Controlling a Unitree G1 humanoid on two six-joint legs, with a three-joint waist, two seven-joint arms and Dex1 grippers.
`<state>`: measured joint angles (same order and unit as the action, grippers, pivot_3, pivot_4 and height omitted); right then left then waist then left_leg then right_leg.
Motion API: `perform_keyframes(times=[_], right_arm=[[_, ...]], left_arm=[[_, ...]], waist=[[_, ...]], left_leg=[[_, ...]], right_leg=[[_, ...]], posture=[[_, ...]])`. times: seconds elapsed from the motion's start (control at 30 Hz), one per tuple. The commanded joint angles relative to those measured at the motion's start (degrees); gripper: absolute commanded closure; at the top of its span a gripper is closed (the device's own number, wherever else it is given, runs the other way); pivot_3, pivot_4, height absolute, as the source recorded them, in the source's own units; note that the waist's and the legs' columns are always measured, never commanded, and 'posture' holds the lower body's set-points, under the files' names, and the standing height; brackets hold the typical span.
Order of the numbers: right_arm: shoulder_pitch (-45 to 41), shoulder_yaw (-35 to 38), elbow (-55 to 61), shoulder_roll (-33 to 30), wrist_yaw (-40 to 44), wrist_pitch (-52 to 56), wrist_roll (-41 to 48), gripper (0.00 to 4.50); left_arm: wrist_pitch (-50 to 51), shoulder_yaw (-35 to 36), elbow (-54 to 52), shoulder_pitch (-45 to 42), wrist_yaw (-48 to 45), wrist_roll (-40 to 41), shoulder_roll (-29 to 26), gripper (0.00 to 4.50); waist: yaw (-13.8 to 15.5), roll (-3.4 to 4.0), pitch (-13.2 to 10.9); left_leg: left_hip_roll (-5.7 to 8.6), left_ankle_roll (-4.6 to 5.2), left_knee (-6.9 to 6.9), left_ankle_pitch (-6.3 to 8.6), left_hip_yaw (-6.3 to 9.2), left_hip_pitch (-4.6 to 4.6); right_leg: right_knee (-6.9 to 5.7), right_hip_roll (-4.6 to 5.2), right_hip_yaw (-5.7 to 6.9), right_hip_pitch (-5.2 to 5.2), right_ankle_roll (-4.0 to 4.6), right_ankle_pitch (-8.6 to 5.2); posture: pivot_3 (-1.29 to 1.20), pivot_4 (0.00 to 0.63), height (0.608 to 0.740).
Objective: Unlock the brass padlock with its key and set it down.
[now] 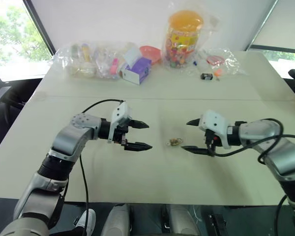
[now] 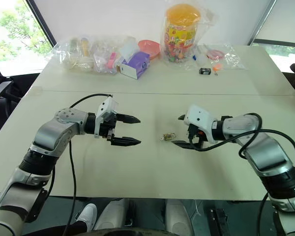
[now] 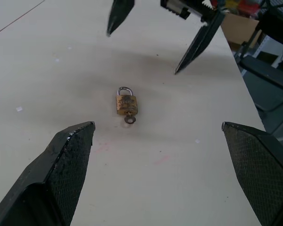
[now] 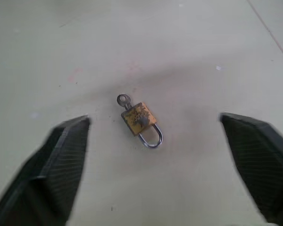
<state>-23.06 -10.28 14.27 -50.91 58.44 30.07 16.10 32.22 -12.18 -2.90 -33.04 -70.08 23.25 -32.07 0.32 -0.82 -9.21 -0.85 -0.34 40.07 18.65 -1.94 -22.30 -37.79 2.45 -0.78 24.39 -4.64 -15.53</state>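
The brass padlock (image 1: pixel 174 142) lies flat on the cream table (image 1: pixel 137 172), between my two grippers and touched by neither. Its key (image 3: pixel 129 119) sticks out of the body's bottom end, opposite the silvery shackle (image 4: pixel 151 136), whose two legs both look seated in the body. To the padlock's left, my left gripper (image 1: pixel 150 135) is open and points right at it. My right gripper (image 1: pixel 185 135) is open on the other side, pointing left, with its lower fingertip close to the padlock. In each wrist view the padlock (image 3: pixel 126 104) shows between that gripper's spread fingers (image 4: pixel 61 160).
Along the table's far edge lie clear plastic bags (image 1: pixel 88 61) of small items, a purple and white box (image 1: pixel 136 71), a pink bowl (image 1: pixel 151 51) and a tall jar with an orange lid (image 1: pixel 183 37). A small black object (image 1: pixel 206 76) sits among the bags at the far right.
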Motion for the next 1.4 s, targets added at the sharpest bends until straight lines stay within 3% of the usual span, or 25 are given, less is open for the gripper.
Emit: perform_keyframes(times=[0.03,0.4,0.67,0.77,0.97,1.07,1.2,1.4], right_arm=[[-2.6,-1.9,-5.2,1.9,2.6,-4.6,-2.2,0.02],[-7.7,-5.4,-21.6,9.4,6.4,-13.2,-7.3,0.02],[-8.2,-6.7,-26.4,12.2,8.4,-16.6,-10.1,0.02],[-8.4,-6.9,-28.0,13.2,8.5,-17.8,-10.9,0.81],[-8.4,-7.2,-29.7,14.2,9.0,-18.3,-12.1,3.8],[-8.1,-7.5,-29.1,13.6,7.5,-20.1,-14.1,3.81],[-7.0,-5.9,-24.8,12.2,-0.7,-31.1,-20.5,3.81],[-1.0,0.7,-2.8,9.5,-12.7,-42.1,-28.1,3.81]], left_arm=[[0.7,1.5,-3.3,0.6,1.1,1.4,-0.4,0.0],[2.0,2.4,-6.7,2.7,3.6,2.4,-1.6,0.0],[1.8,2.5,-7.4,3.3,4.2,2.4,-1.8,0.0],[1.7,2.5,-7.4,3.3,4.4,2.2,-1.8,0.0],[1.7,2.6,-7.4,3.3,4.3,2.2,-2.0,0.0],[2.5,2.9,-6.9,2.9,4.5,2.9,-1.5,0.0],[7.2,5.8,-4.3,0.7,6.9,7.1,1.5,0.0],[8.8,7.1,1.7,-4.1,7.6,9.1,5.0,0.0]], waist=[[0.1,0.0,0.0],[-0.1,0.01,0.0],[-0.1,0.01,0.0],[-0.3,0.01,0.0],[-1.1,0.02,0.0],[-1.0,0.02,0.0],[-0.9,0.02,0.0],[-0.9,0.03,0.0]], left_leg=[[0.01,0.0,0.0,0.0,-0.01,0.0],[0.0,-0.01,0.01,0.0,-0.02,0.01],[0.0,-0.01,0.01,0.0,-0.04,0.02],[-0.02,-0.01,0.01,-0.01,-0.04,0.03],[-0.02,-0.04,0.01,-0.02,-0.03,0.09],[-0.03,-0.04,0.01,-0.02,-0.03,0.09],[-0.02,-0.05,0.02,-0.03,-0.04,0.09],[0.04,-0.06,0.04,-0.03,-0.04,-0.07]], right_leg=[[0.0,0.02,0.0,0.0,0.0,0.0],[-0.04,0.06,0.01,0.01,0.0,0.0],[-0.07,0.07,0.0,0.02,0.0,0.0],[-0.08,0.09,0.0,0.02,0.0,0.0],[-0.15,0.1,0.0,0.01,0.0,0.0],[-0.16,0.11,-0.01,0.01,0.0,0.0],[-0.17,0.14,-0.01,0.01,0.0,0.01],[-0.19,0.15,0.0,0.16,-0.01,0.01]], posture=[[0.0,0.15,0.735],[0.0,0.15,0.735],[0.0,0.15,0.735],[0.0,0.15,0.735],[0.0,0.15,0.735],[0.0,0.15,0.735],[0.0,0.15,0.735],[0.0,0.15,0.735]])
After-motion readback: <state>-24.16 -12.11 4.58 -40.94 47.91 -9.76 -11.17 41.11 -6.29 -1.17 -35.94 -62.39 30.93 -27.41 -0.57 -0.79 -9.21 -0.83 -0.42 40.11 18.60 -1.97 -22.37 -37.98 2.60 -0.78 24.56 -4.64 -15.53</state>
